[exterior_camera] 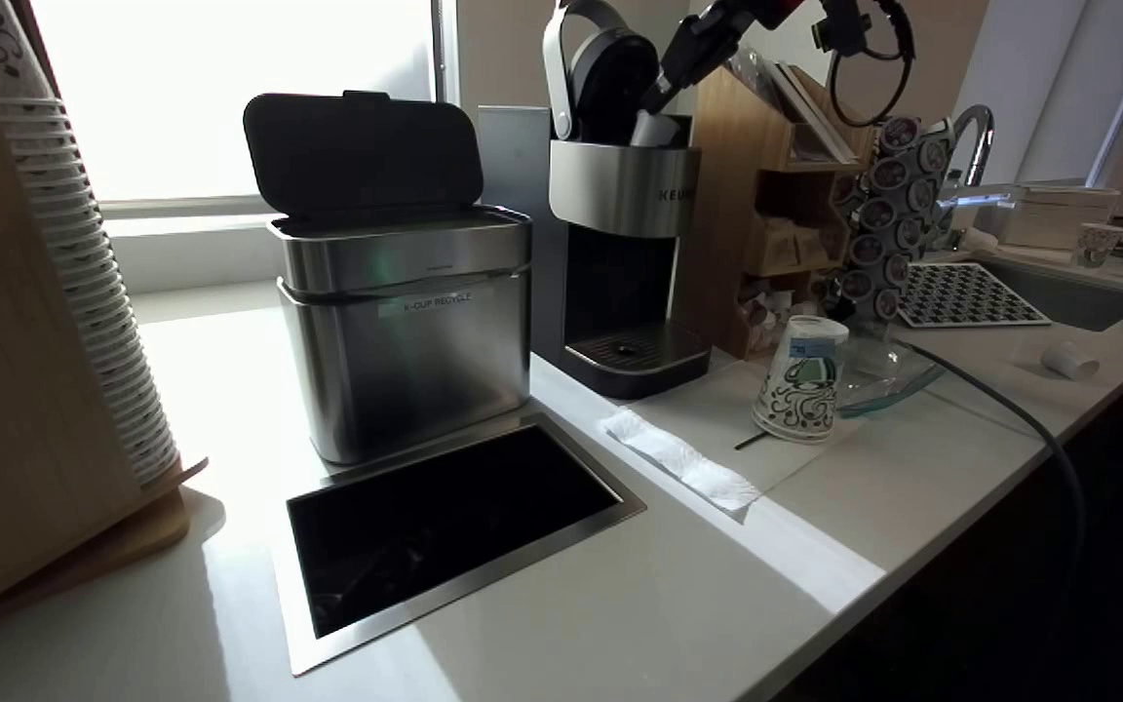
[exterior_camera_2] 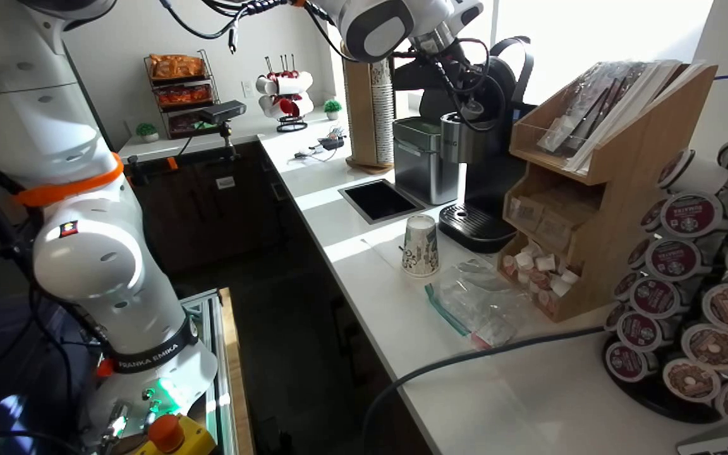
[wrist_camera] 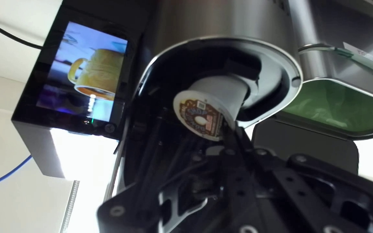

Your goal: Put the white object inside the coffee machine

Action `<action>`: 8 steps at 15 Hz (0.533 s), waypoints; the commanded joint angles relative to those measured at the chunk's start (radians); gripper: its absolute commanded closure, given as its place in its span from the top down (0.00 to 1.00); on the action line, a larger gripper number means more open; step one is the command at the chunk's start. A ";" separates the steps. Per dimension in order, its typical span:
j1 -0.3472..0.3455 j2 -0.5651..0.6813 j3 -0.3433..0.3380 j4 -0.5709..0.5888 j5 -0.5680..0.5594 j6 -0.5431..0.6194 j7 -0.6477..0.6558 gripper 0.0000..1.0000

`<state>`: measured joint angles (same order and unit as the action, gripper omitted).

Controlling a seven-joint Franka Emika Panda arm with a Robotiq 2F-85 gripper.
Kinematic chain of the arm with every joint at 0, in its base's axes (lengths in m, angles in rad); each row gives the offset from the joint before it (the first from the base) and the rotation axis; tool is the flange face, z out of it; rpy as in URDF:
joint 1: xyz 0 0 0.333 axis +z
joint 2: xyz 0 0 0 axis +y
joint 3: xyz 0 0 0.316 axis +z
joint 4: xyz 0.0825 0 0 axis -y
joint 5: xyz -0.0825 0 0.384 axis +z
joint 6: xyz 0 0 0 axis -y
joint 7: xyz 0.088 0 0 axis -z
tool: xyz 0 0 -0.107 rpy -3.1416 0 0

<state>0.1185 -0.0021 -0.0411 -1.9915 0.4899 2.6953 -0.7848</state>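
Observation:
The coffee machine (exterior_camera: 625,190) is silver with a black base. Its black head is raised, and it also shows in an exterior view (exterior_camera_2: 462,139) and in the wrist view (wrist_camera: 231,22). The white object is a coffee pod (exterior_camera: 655,130) with a brown printed lid, seen closely in the wrist view (wrist_camera: 199,118) and small in an exterior view (exterior_camera_2: 473,110). My gripper (exterior_camera: 654,100) is shut on the pod's rim; its fingertips (wrist_camera: 233,131) pinch one edge. The pod is tilted at the machine's open top, partly over the pod chamber. I cannot tell whether it touches the chamber.
A steel recycle bin (exterior_camera: 415,341) with raised lid stands beside the machine. A wooden organizer (exterior_camera_2: 617,170) stands on its other side. An upturned paper cup (exterior_camera: 800,385), a plastic bag (exterior_camera_2: 478,297) and a pod carousel (exterior_camera_2: 673,303) are nearby. A cable (exterior_camera_2: 497,354) crosses the counter.

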 commanded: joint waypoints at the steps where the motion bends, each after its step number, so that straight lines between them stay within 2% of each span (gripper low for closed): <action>1: 0.012 -0.022 0.013 -0.038 0.013 0.050 -0.064 0.01; 8: 0.014 -0.044 0.039 -0.086 0.015 0.131 -0.194 0.01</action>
<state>0.1214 -0.0107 -0.0124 -2.0218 0.4899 2.7835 -0.9151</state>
